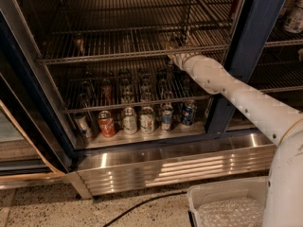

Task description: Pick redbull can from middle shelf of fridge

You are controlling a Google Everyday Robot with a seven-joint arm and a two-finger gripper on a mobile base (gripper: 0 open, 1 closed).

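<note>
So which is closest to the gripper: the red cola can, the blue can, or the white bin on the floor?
The gripper is at the front rail of the middle shelf, right side.
1. blue can: bottom row, just below the gripper.
2. red cola can: bottom row, towards the left.
3. white bin: on the floor, lower right.

The fridge (247, 56) is standing open, showing its dark navy frame, wire racks one above another and ribbed steel shining along its foot. The middle shelf (118, 55) is running the full width, thin parallel rods behind a thicker front rail, sloping up a touch toward the right in this view. The redbull can (176, 40) is held in the gripper at the right end of that shelf, close behind the rail. It is small, slim and dark in the shadow, with a pale glint at the top. The gripper (175, 51) is closed on the can, level with the rail.
</note>
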